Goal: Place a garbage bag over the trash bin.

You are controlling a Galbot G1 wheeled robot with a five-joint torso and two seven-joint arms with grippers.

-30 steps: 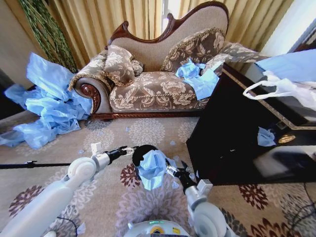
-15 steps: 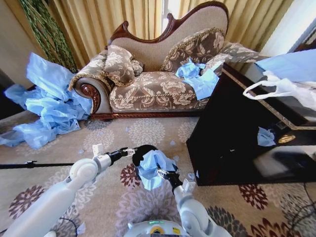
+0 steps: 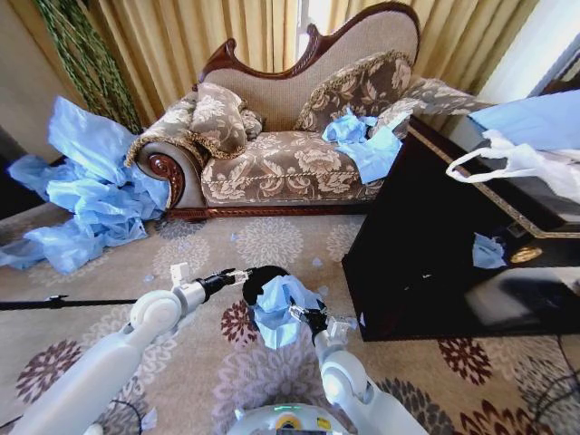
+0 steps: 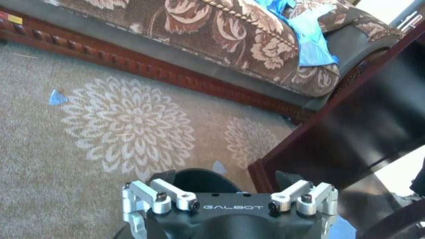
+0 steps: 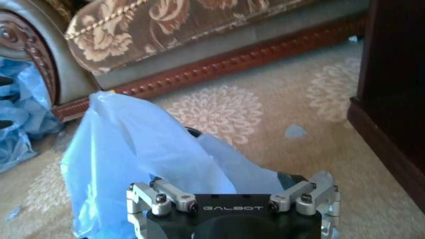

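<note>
Since the earlier frame, the right gripper (image 3: 294, 311) has moved down, while the left gripper (image 3: 241, 275) is staying at the rim of the trash bin (image 3: 256, 280). The left jaw gap is at its widest. The garbage bag (image 3: 279, 306) is lying crumpled over the bin's near side on the rug (image 3: 190, 263). The right gripper is open at the bag's lower edge. The dark cabinet (image 3: 426, 245) is standing just beside the bin.
</note>
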